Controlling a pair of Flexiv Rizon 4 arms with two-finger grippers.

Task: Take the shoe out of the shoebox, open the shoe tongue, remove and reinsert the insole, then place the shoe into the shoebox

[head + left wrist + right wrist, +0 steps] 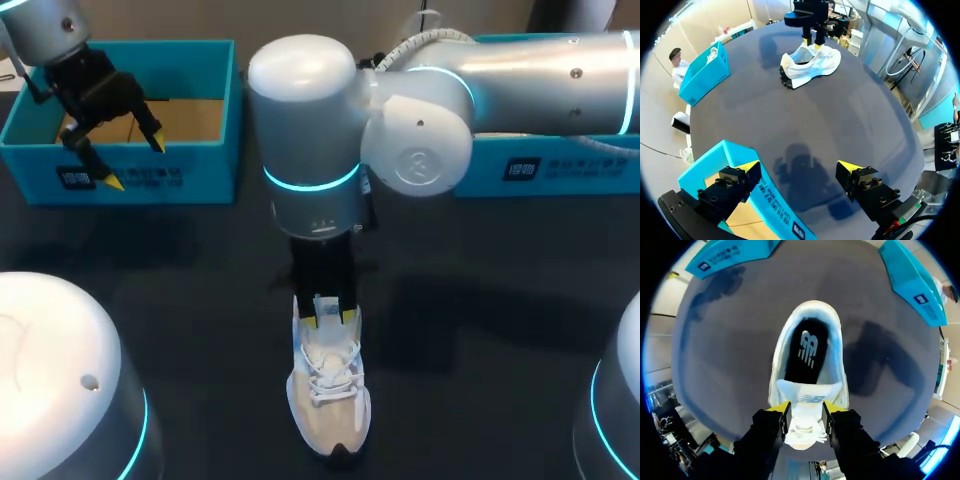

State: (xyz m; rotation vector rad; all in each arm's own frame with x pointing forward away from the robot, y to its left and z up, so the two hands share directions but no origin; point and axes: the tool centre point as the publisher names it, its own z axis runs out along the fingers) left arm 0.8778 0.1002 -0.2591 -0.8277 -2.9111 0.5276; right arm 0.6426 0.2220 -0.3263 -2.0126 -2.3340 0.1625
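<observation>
One white shoe (330,400) stands on the dark table (500,330), blue shoebox (120,175) beyond.

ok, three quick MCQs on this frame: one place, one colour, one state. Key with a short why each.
1. Where is the shoe?
A. inside a shoebox
B. on the table, at the right gripper
C. lifted in the air by the other arm

2. What colour is the insole inside the shoe?
A. black
B. red
C. white

3. What state is the left gripper in?
A. shut on the shoe
B. shut on a box wall
C. open, holding nothing, over the left shoebox

Key:
1 B: the shoe stands on the dark table, with the right gripper's fingers on either side of its tongue.
2 A: the right wrist view looks straight down onto a black insole.
3 C: its yellow tips stand wide apart with nothing between them.
</observation>
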